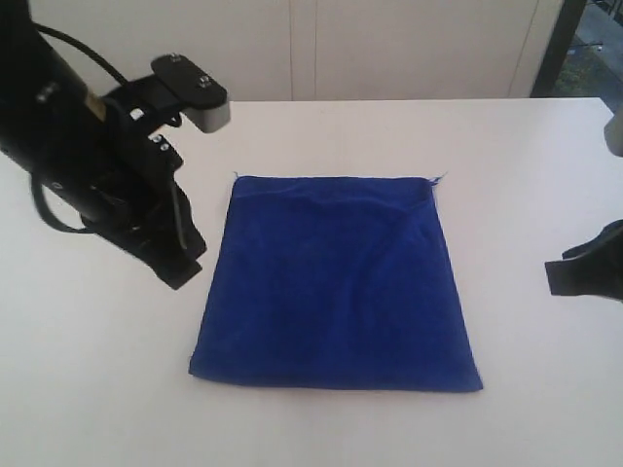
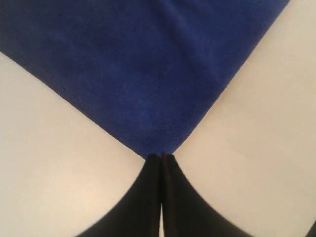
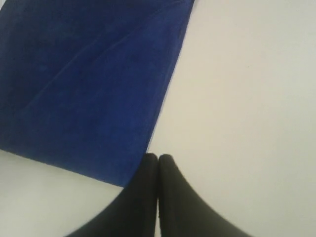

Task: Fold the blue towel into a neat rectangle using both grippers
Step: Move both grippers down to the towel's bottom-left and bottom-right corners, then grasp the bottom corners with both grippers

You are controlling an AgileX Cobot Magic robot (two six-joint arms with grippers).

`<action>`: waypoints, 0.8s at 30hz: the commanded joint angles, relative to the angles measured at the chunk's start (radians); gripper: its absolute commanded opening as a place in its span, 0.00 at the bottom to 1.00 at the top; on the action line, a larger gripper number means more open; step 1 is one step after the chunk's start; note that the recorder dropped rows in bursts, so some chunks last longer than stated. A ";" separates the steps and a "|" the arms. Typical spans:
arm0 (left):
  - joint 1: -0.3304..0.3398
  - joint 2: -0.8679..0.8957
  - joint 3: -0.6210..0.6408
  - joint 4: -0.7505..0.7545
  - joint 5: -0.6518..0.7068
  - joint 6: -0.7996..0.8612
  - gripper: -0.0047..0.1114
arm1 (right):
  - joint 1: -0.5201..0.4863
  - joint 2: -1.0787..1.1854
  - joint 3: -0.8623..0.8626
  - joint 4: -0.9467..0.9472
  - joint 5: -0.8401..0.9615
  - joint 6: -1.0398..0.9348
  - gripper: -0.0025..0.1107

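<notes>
Blue towel [image 1: 336, 282] spread flat, middle of table [image 1: 506, 136]. Left claw [image 2: 161, 159] fingers together, tips in the air left of towel. Right claw [image 3: 158, 159] fingers together, beside towel edge.

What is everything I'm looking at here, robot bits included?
table: one, white, under everything.
blue towel: one, deep blue, lying flat on the middle of the table.
loose threads: some, blue, at both the towel's far corners.
wall panels: several, pale, behind the table.
left gripper: one, black, fingers together, beside the towel's left edge.
right gripper: one, black, fingers together, off to the towel's right, at the edge of the exterior view.
</notes>
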 commanded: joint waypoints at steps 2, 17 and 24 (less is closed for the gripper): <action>0.001 -0.100 0.014 -0.010 0.121 0.169 0.04 | 0.044 0.025 0.007 0.033 0.058 -0.187 0.02; 0.001 0.025 0.342 -0.015 -0.349 0.388 0.04 | 0.222 0.384 0.007 0.023 -0.122 -0.645 0.23; 0.001 0.088 0.342 -0.015 -0.415 0.470 0.19 | 0.222 0.424 0.007 0.020 -0.122 -0.832 0.31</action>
